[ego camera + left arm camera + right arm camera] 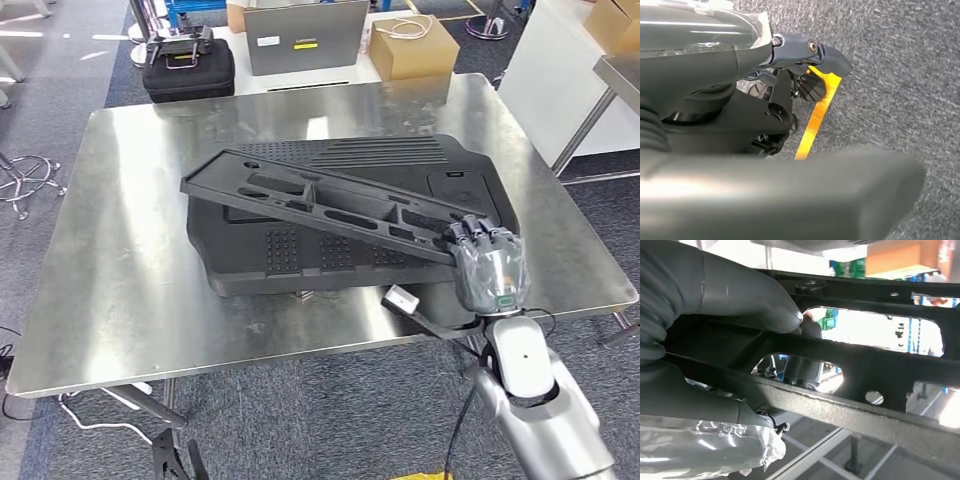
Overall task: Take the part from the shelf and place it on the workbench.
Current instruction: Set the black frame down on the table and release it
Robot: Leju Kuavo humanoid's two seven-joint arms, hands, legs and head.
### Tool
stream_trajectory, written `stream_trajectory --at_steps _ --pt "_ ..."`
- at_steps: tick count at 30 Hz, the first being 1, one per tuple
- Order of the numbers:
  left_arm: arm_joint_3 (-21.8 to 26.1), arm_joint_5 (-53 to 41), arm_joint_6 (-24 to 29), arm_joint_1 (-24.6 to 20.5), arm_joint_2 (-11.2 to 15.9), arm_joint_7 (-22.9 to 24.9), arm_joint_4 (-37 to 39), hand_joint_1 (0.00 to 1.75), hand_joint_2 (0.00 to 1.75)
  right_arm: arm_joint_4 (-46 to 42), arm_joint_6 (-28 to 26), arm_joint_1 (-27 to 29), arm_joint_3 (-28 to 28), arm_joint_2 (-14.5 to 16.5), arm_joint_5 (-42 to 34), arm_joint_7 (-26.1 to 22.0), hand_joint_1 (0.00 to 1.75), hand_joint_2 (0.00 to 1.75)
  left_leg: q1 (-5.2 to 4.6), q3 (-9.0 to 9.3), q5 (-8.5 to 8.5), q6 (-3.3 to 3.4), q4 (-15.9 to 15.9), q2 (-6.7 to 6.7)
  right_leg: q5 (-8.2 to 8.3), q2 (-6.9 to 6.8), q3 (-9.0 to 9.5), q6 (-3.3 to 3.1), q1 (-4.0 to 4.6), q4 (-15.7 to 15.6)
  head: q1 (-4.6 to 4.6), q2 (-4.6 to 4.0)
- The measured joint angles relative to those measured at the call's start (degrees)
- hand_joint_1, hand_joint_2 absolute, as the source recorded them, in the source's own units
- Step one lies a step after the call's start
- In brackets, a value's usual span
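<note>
The right hand (483,250) grasps one end of the long, black, slotted part (317,205), tilted above a larger black panel (340,255); the left hand's (753,65) finger state is unclear.

Bright, even overhead lighting; image quality differs between views.
The steel surface (113,250) shows soft glare patches. The left wrist view's near foreground is blurred. Backlight through the part's (866,365) openings is overexposed in the right wrist view.

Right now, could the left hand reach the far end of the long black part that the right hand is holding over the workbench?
Probably not: the left hand hangs down over the carpet by the yellow floor tape, while the long black part extends across the workbench from the right hand.
</note>
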Motion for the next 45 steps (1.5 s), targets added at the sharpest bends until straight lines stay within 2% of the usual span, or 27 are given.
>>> stream_trajectory --at_steps 12,18,26,30,40,44,45 --pt "-2.0 0.0 -0.6 -0.7 0.0 1.1 0.0 0.00 0.00 15.3 6.8 -16.2 0.0 -0.7 0.0 1.1 1.75 1.75 -0.01 -0.06 0.00 0.00 0.0 0.00 0.01 0.00 -0.04 0.00 -0.01 0.0 0.00 0.01" --pt "-2.8 0.0 -0.8 -0.9 0.0 1.8 0.0 0.00 0.00 21.8 9.7 -22.4 0.1 -0.5 -0.3 1.4 1.75 1.75 -0.01 -0.13 0.00 0.01 0.0 0.00 0.01 -0.08 -0.08 0.01 -0.01 0.0 0.00 0.00" --pt "-3.8 0.0 -1.3 -1.5 -0.2 2.7 0.0 0.00 0.00 33.4 15.2 -30.4 1.2 2.4 0.0 3.9 1.75 1.75 -0.01 -0.21 0.03 0.02 0.0 -0.03 0.01 -0.11 -0.17 0.00 0.00 0.0 0.00 0.00" --pt "-4.6 0.0 -1.3 -1.8 -0.3 3.2 0.0 0.00 0.00 38.0 15.7 -32.4 2.7 4.4 0.0 5.4 1.75 1.75 0.01 -0.22 0.03 0.01 0.0 -0.03 0.01 -0.11 -0.18 0.00 0.01 0.0 0.02 -0.01" --pt "-5.4 0.0 -1.3 -2.1 -0.7 3.5 0.0 0.00 0.00 43.2 15.7 -31.4 8.2 8.8 0.0 8.0 1.75 1.75 0.00 -0.29 0.03 0.01 0.0 -0.03 0.01 -0.11 -0.26 0.00 0.00 0.0 0.00 0.00" --pt "-5.6 0.0 -1.2 -2.1 -0.7 3.7 0.0 0.00 0.00 44.2 15.5 -31.1 9.6 9.1 0.0 7.7 0.00 1.75 -0.01 -0.30 0.03 0.01 0.0 -0.03 0.01 -0.11 -0.26 0.00 0.00 0.0 0.00 -0.01" --pt "-5.7 0.0 -1.1 -2.1 -0.7 3.7 0.0 0.00 0.00 44.4 15.5 -31.0 10.1 9.1 0.0 7.4 0.00 1.31 -0.01 -0.30 0.03 0.01 0.0 -0.03 0.01 -0.11 -0.26 0.00 -0.01 0.0 0.00 0.00"
